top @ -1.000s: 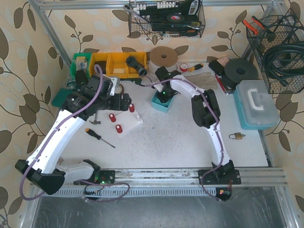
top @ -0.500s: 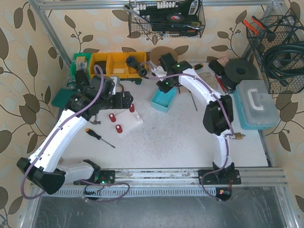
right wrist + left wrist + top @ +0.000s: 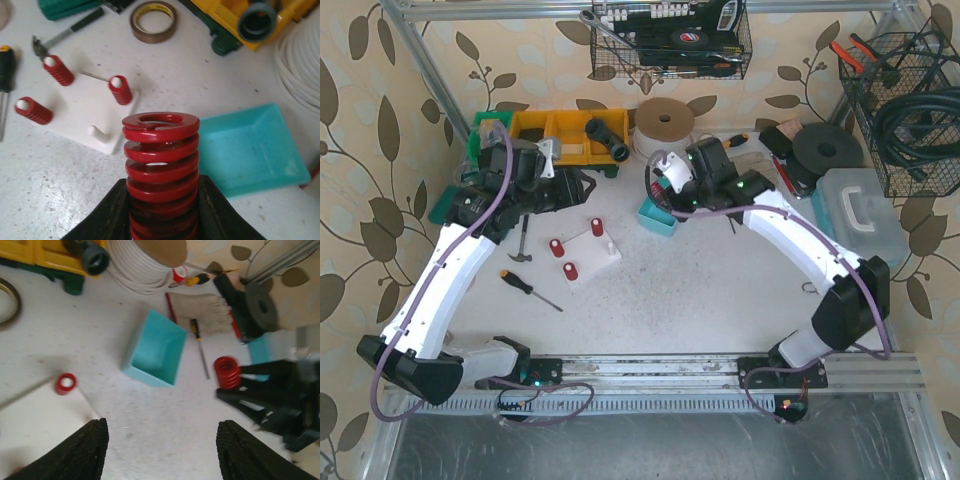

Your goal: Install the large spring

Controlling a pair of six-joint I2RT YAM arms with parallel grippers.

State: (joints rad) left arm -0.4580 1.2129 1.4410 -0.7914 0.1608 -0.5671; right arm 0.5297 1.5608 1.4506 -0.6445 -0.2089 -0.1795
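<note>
The large spring (image 3: 160, 165), a thick red coil, stands upright between the black fingers of my right gripper (image 3: 161, 200), which is shut on it. It hangs above the table between the teal tray (image 3: 250, 150) and the white peg board (image 3: 75, 107). Three pegs carry small red springs, and one peg (image 3: 97, 132) is bare. In the top view my right gripper (image 3: 670, 192) sits over the teal tray (image 3: 655, 218), right of the board (image 3: 588, 250). My left gripper (image 3: 162, 450) is open and holds nothing; its view shows the large spring (image 3: 227, 372) at right.
Yellow bins (image 3: 560, 135) and a white hose coil (image 3: 665, 122) line the back. A tape roll (image 3: 152, 21) lies behind the board. Left of the board are a hammer (image 3: 523, 250) and a screwdriver (image 3: 530, 288). A blue case (image 3: 860, 220) stands at right.
My right gripper has come up out of the teal tray with the large spring and its arm has swung out to the right. My left gripper has drawn back from the board.
</note>
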